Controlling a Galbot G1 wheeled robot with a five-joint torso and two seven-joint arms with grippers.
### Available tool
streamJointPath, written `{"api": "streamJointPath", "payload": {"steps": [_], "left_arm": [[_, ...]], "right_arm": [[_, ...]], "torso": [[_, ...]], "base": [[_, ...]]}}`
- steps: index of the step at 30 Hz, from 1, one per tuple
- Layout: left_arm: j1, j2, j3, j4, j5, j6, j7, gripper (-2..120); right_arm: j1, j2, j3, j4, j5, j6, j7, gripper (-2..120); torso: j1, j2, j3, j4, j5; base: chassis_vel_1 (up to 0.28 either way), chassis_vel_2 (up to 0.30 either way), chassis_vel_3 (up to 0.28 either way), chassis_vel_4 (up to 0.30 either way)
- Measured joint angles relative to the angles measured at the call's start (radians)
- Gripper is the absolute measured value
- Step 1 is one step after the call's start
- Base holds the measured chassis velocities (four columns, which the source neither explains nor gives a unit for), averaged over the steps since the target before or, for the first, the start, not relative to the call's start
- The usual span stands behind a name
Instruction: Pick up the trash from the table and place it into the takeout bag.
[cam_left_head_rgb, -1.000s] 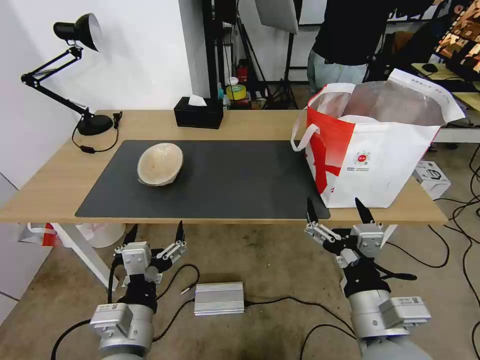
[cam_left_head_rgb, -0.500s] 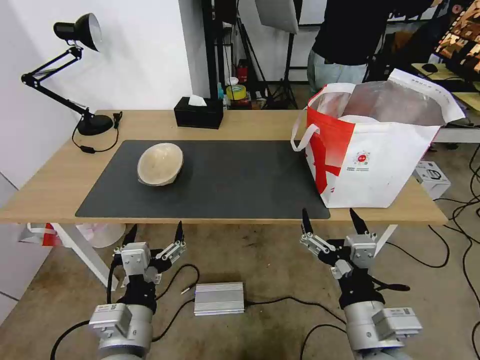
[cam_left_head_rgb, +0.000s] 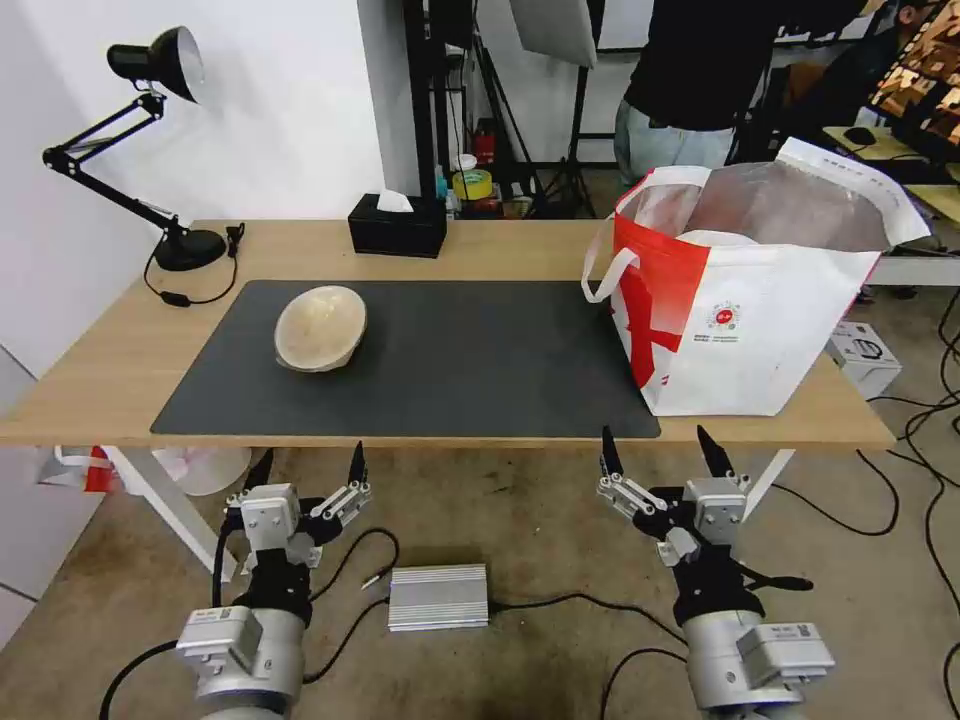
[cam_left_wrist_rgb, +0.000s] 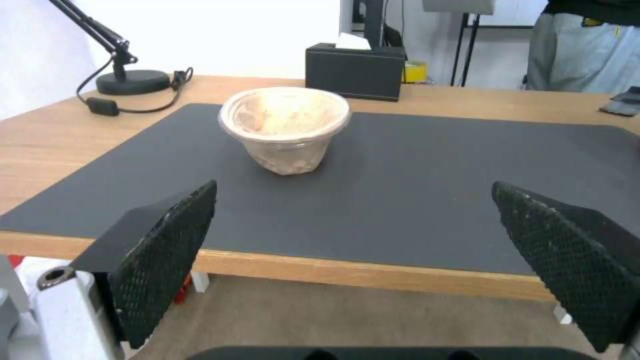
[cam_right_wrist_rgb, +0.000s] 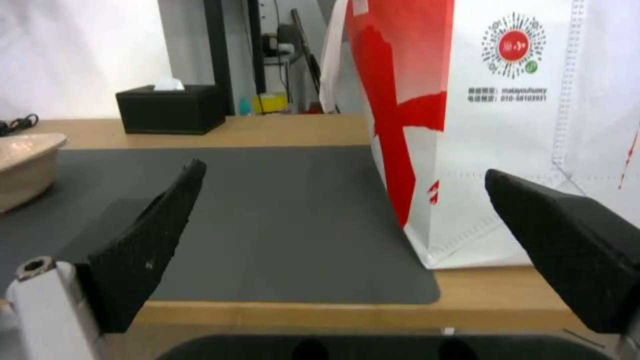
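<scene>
Floor: a bare concrete floor lay in front of the table, with a silver box and black cables at about 6 o'clock in the head view.
Left claw: the left gripper hung low at 7 o'clock, below the table's front edge, its jaws spread wide and holding nothing; from its wrist camera the two black fingers framed the bowl well beyond them.
Right claw: the right gripper hung at 5 o'clock, also below the front edge, jaws wide apart and empty; its wrist camera looked between the fingers at the bag's near side.
Table: a long light-wood table on white legs carried a large dark grey mat.
Bowl: a beige bowl stood tilted on the mat toward 10 o'clock, well apart from both grippers.
Bag: the white-and-red bag stood open at 2 o'clock on the table's right end, its near corner on the mat's edge, silver lining showing inside and a round red logo on its front.
Far edge: a black tissue box sat at 12 o'clock past the mat, and a black desk lamp at 10 o'clock.
</scene>
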Motion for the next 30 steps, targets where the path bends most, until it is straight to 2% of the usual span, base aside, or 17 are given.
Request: {"api": "streamJointPath", "payload": {"steps": [30], "left_arm": [[-0.004, 0.000, -0.005, 0.002, -0.009, 0.002, 0.000, 98]], "right_arm": [[-0.004, 0.013, -0.019, -0.016, -0.010, -0.010, 0.018, 100]], "torso": [[0.000, 0.000, 0.000, 0.0000, 0.0000]], "base": [[0.000, 0.000, 0.000, 0.000]]}}
